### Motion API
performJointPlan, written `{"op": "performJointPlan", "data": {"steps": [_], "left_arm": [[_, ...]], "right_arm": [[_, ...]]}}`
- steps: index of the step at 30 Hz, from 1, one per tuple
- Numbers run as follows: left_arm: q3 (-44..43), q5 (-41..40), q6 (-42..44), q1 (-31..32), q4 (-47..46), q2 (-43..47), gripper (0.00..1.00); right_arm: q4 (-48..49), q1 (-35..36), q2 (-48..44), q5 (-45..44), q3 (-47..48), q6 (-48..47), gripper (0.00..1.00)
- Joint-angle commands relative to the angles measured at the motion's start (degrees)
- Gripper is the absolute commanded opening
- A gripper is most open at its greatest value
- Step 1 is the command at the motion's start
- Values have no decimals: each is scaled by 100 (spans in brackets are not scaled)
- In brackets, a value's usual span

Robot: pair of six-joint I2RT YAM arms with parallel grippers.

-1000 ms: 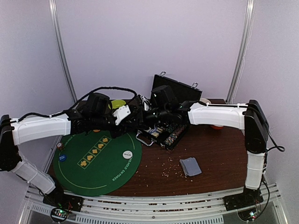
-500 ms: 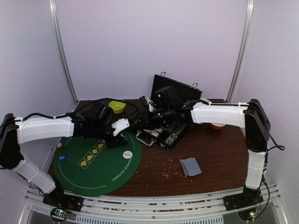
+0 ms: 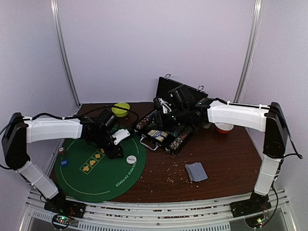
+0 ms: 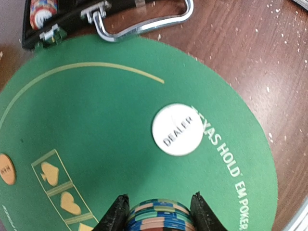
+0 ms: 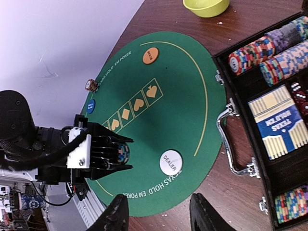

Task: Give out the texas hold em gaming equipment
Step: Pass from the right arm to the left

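Left fingers (image 4: 116,217) have carried chip stack (image 4: 160,217) over the mat (image 4: 96,110).

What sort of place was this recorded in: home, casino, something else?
Most likely a robot data-collection booth, not a real card room: plain pale walls with metal corner poles, two arms bolted to aluminium rails at a wooden table, and a green Texas Hold'em mat beside an open chip case.

Pale lilac walls (image 3: 159,43) around a dark wooden desk (image 3: 231,159)
The walls are plain on three sides; slim metal poles (image 3: 65,57) rise at the back corners; pale crumbs (image 3: 174,168) speckle the brown desk; aluminium rails (image 3: 159,208) run along its near edge; light is soft and even.
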State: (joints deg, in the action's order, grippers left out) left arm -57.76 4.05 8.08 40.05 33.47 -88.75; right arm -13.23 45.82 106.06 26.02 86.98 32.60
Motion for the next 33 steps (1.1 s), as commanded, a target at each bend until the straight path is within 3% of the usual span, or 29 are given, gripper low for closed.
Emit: {"op": "performJointPlan", "data": {"steps": [1,9,18,23,33], "left_arm": [[-90,13,-765,-16,522,380,0],[-287,204,-1073,-190,1104,354,0],[-759,253,-874,-1508,1054,39,0],[-1467,58,-747,-2436,984,-721,0],[-3233,-250,-658,-3510,1080,-2512,0]], "right_arm": [[-664,-114,-492,-764,-192,-529,46],[-917,-165,-926,-1190,-502,-762,47],[-899,-202,-1330,-1419,-1023,-949,47],[-932,-276,-1521,-1450,-1229,-1123,48],[-1001,-493,-1806,-1401,-1604,-1342,49]]}}
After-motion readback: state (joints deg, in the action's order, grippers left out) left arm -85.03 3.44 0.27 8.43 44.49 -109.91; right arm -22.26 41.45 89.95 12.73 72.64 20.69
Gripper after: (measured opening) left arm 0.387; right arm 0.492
